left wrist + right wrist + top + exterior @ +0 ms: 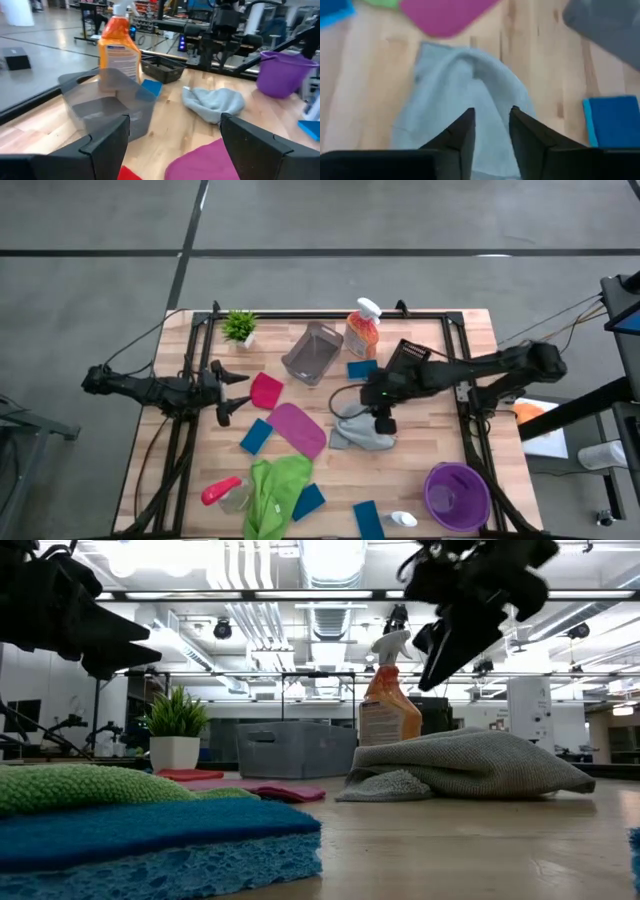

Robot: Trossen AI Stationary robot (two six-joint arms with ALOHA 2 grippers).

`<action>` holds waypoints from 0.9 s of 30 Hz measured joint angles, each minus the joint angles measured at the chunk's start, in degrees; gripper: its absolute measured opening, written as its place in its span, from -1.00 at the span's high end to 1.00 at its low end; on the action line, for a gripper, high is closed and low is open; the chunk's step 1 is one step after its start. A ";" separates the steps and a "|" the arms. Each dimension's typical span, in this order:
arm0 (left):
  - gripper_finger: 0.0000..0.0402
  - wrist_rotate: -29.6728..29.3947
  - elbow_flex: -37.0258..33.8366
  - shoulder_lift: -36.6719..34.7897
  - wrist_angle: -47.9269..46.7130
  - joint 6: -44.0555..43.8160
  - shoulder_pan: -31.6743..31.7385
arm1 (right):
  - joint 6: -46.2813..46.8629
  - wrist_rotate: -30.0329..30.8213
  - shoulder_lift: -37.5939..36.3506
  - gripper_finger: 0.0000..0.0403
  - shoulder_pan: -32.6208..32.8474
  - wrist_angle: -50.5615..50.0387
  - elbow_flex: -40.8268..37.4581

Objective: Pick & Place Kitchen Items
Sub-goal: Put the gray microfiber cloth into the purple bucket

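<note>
A crumpled grey cloth (360, 432) lies on the table's middle right. My right gripper (381, 420) hangs above it, pointing steeply down. Its fingers stand a narrow gap apart with nothing between them (491, 116), and in the low view it is clear of the cloth (470, 765). My left gripper (230, 392) waits wide open at the table's left, level, beside a red cloth (265, 390). A magenta cloth (296, 428), a green cloth (275, 488), several blue sponges (256, 436) and an orange spray bottle (363, 330) lie or stand around them.
A grey bin (313, 352) and a black basket (407, 358) stand at the back, with a potted plant (240, 327) at the far left. A purple bucket (457, 497) stands near right. A red-topped bottle (225, 492) and a white-topped bottle (400, 520) lie near the front edge.
</note>
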 joint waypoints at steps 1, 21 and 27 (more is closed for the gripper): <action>-0.56 -0.87 -0.04 0.38 0.30 0.55 0.00 | -0.27 0.02 1.40 0.30 -0.09 -1.44 1.28; -0.56 -2.24 -0.06 0.87 0.74 2.42 0.00 | -1.78 -7.65 15.13 -0.68 1.35 -9.19 10.68; -0.56 -2.40 -0.06 0.89 0.69 2.40 0.00 | -1.41 -7.65 16.12 -0.42 2.60 -9.45 10.61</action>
